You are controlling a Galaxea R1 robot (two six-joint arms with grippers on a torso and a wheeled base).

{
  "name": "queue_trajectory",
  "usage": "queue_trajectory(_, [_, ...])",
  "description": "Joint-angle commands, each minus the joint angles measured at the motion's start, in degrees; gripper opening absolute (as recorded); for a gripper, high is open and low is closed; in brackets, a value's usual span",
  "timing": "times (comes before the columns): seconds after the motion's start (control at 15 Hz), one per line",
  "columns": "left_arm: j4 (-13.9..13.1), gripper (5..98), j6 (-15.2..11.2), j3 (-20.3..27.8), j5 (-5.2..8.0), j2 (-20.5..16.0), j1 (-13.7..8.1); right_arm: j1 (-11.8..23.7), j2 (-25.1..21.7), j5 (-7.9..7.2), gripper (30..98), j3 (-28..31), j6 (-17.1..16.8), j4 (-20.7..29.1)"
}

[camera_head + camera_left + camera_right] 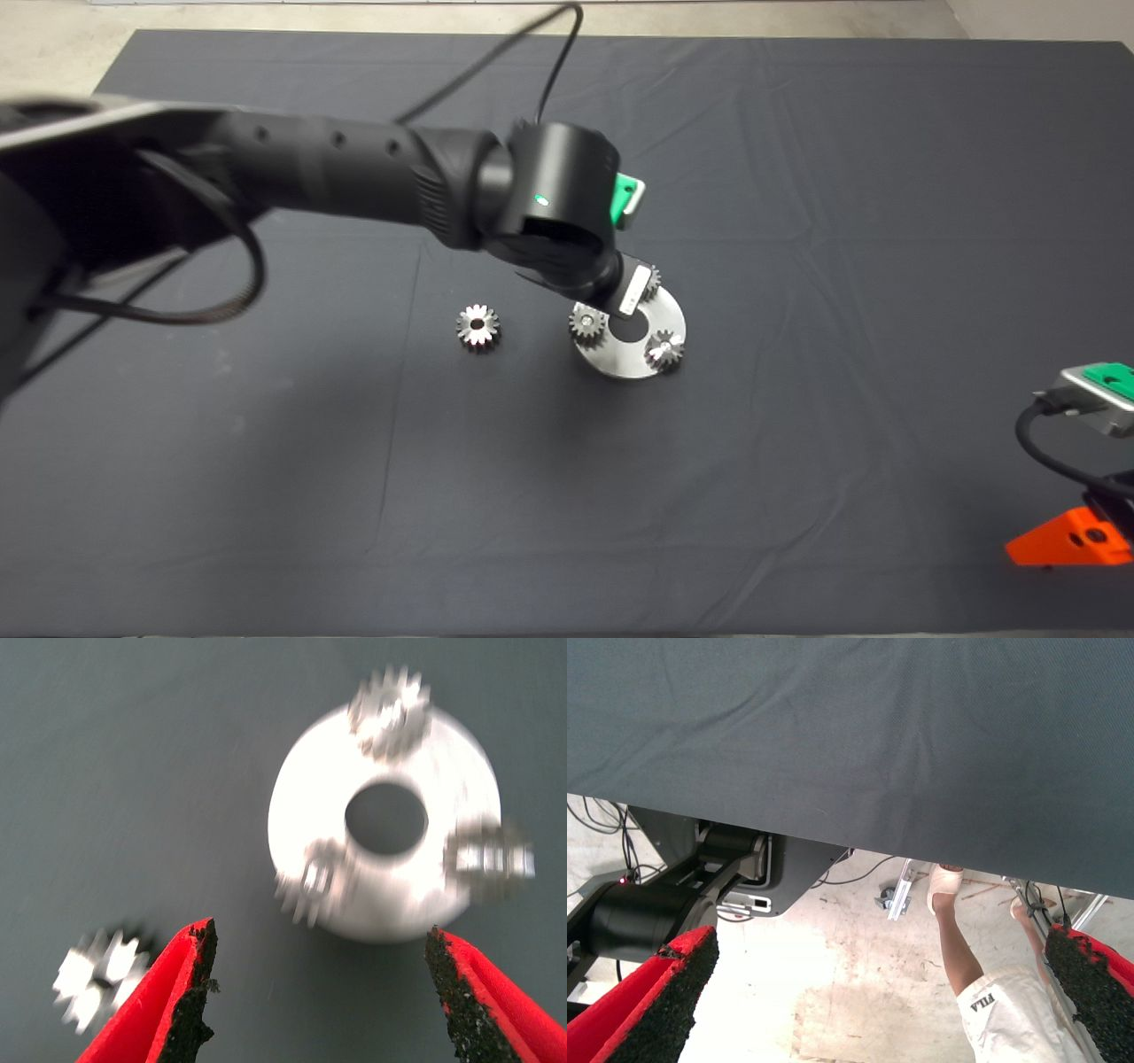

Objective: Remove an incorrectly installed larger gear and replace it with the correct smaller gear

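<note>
Left pincer [319, 983] (spread wide) above gear disc [306, 815].

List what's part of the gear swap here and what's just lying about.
Part of the job:
larger gear, loose on the mat
plate
three small gears seated on the plate
left gripper, open above the plate

Just about:
right gripper, parked open at the mat's edge
person's leg on the floor beyond the mat
</note>
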Motion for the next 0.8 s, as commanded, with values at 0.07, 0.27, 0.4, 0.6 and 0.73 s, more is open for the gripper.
queue_trajectory(0.07, [-27.8,61.6,-6.3,30.4,1.73,-30.6,-7.9,0.7,-0.2,-0.07,97.7,0.3,0.1,1.8])
queue_trajectory(0.27, [-34.1,65.9,-6.1,35.1,2.61,-43.0,-8.0,0.5,0.8,-0.07,97.7,0.3,-0.1,1.7])
queue_trajectory(0.4, [-38.9,68.3,-6.1,35.3,3.94,-43.1,-8.0,0.5,1.5,-0.07,97.7,0.3,0.1,1.7])
queue_trajectory(0.6, [-39.4,73.0,-5.8,36.1,3.85,-43.9,-8.0,0.4,1.8,-0.15,97.7,0.3,0.1,1.9])
queue_trajectory(0.73, [-39.4,74.5,-5.8,36.7,3.76,-44.1,-8.0,0.4,0.5,-0.42,97.7,0.4,0.3,1.9])
